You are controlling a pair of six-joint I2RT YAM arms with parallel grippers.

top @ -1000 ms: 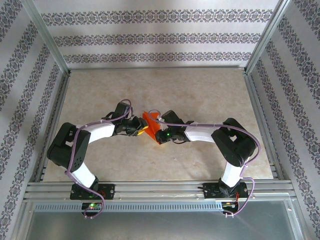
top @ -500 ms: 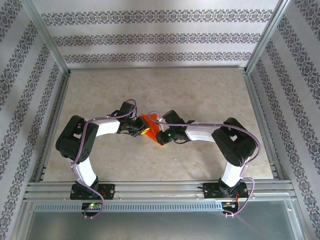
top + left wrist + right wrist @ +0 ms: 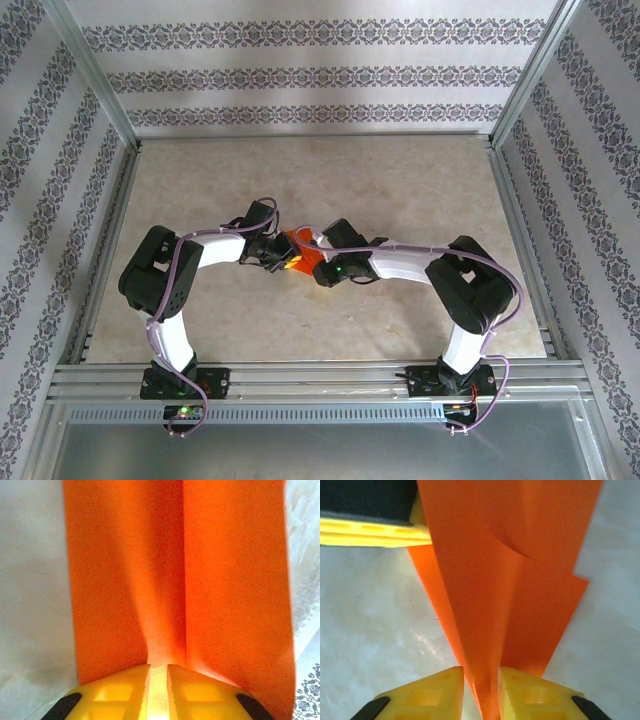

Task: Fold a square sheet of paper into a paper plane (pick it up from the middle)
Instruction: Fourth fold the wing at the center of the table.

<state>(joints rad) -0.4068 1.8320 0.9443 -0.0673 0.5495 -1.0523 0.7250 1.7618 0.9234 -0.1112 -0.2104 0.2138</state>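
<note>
The square sheet of paper, bright orange-red, stands folded into a narrow paper plane (image 3: pixel 303 250) at the middle of the table, between my two grippers. My left gripper (image 3: pixel 284 260) comes at it from the left. In the left wrist view its yellow jaws (image 3: pixel 158 672) are shut on the plane's centre ridge (image 3: pixel 165 630), with the two wings spread up and away. My right gripper (image 3: pixel 314 264) is on the right side. Its jaws (image 3: pixel 481 680) stand a little apart around the pointed fold (image 3: pixel 505 580), with a gap on the left side. The left gripper's finger (image 3: pixel 370 532) shows at the top left of the right wrist view.
The beige marbled tabletop (image 3: pixel 400 190) lies bare around the arms. Metal frame posts (image 3: pixel 100 85) and patterned walls enclose it on three sides. A metal rail (image 3: pixel 320 375) runs along the near edge by the arm bases.
The left arm has moved right, closer to the paper, and its jaws have closed on the fold. The right jaws, shut on the paper before, have parted a little.
</note>
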